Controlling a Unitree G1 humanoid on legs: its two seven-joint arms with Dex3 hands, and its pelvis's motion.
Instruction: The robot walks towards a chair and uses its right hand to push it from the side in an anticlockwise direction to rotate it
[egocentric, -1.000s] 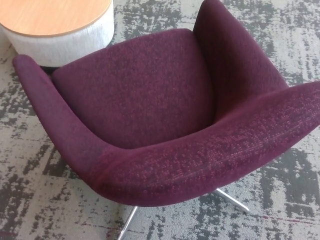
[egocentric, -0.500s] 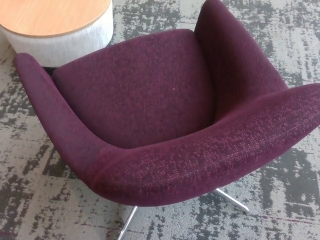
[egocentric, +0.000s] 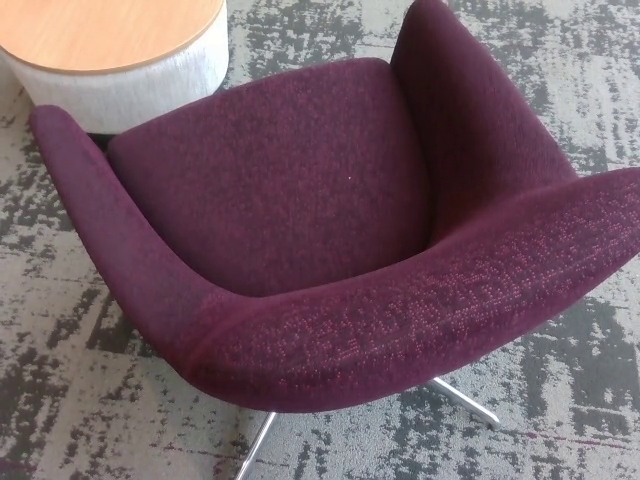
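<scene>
A dark purple upholstered chair (egocentric: 300, 200) fills most of the head view, seen from above. Its curved backrest (egocentric: 400, 330) runs along the lower part of the picture, nearest me. One armrest (egocentric: 90, 210) reaches up on the left, the other (egocentric: 470, 110) on the right. Chrome base legs (egocentric: 465, 398) stick out from under it at the bottom. Neither of my hands shows in the picture.
A round low table (egocentric: 120, 55) with a wooden top and a pale grey side stands at the top left, close against the chair's left armrest. Grey mottled carpet (egocentric: 70, 400) surrounds the chair.
The chair sits a few pixels further right in the picture than one second ago, while the table has not shifted.
</scene>
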